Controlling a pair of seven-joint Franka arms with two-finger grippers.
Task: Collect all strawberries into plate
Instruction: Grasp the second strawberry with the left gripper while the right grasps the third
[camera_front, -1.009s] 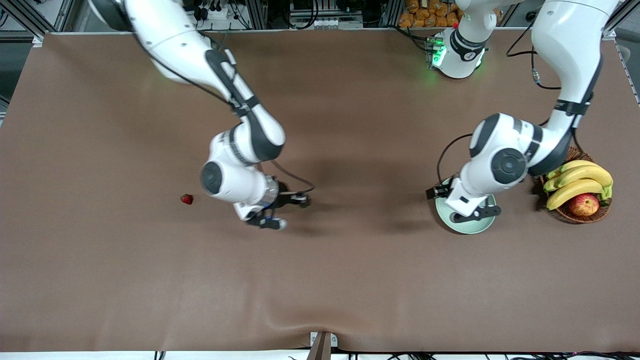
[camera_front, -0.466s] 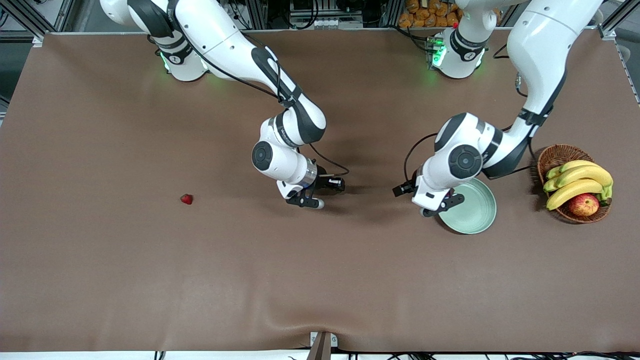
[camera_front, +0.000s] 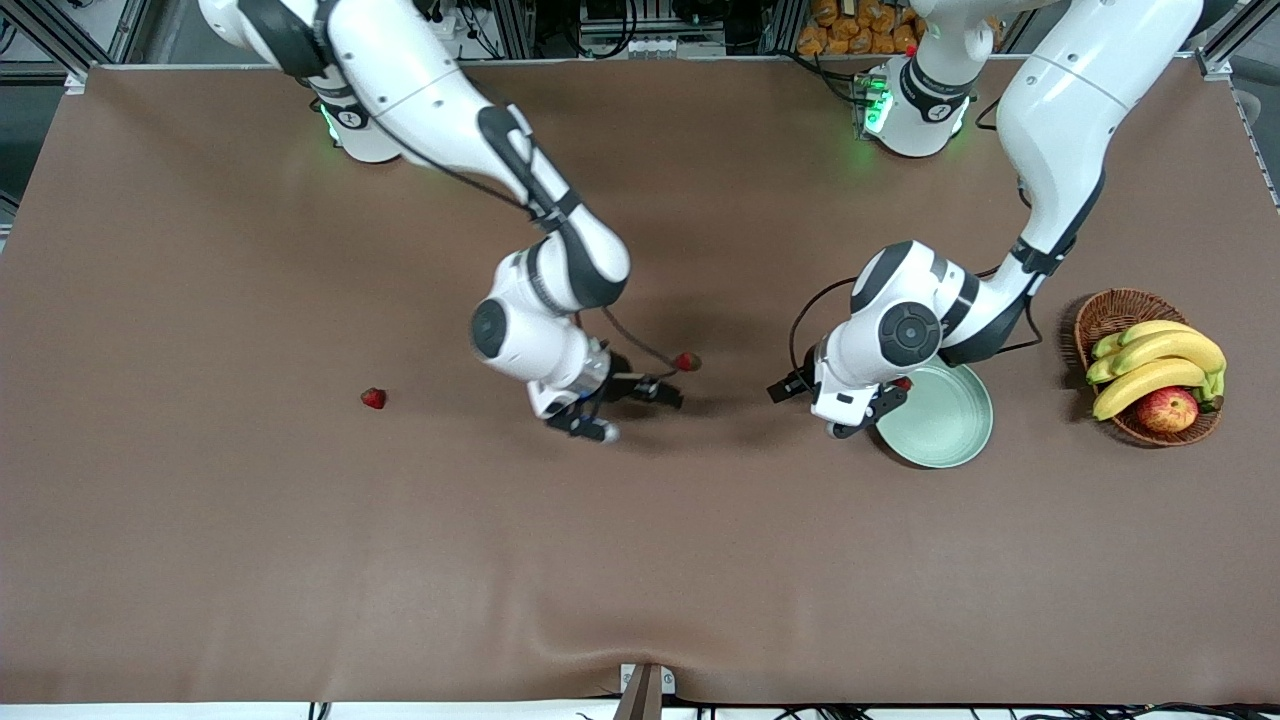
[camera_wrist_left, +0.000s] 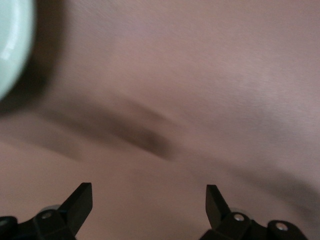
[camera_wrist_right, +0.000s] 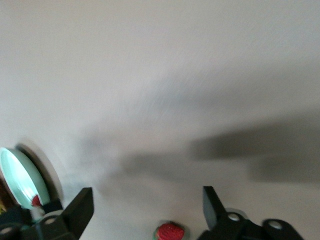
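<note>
Basket (camera_front: 1100, 312) with bananas (camera_front: 1150, 372) and apple (camera_front: 1167, 409) sits beside plate (camera_front: 950, 430)

Brown table (camera_front: 300, 560) with strawberries (camera_front: 373, 398), mint plate (camera_front: 950, 425), fruit basket (camera_front: 1110, 312).

The front view looks steeply down from high over the whole table (camera_front: 300, 550), bases along the frame's top. Each wrist view looks low and close along the table past its own jaws; both show the plate (camera_wrist_left: 12, 45).
</note>
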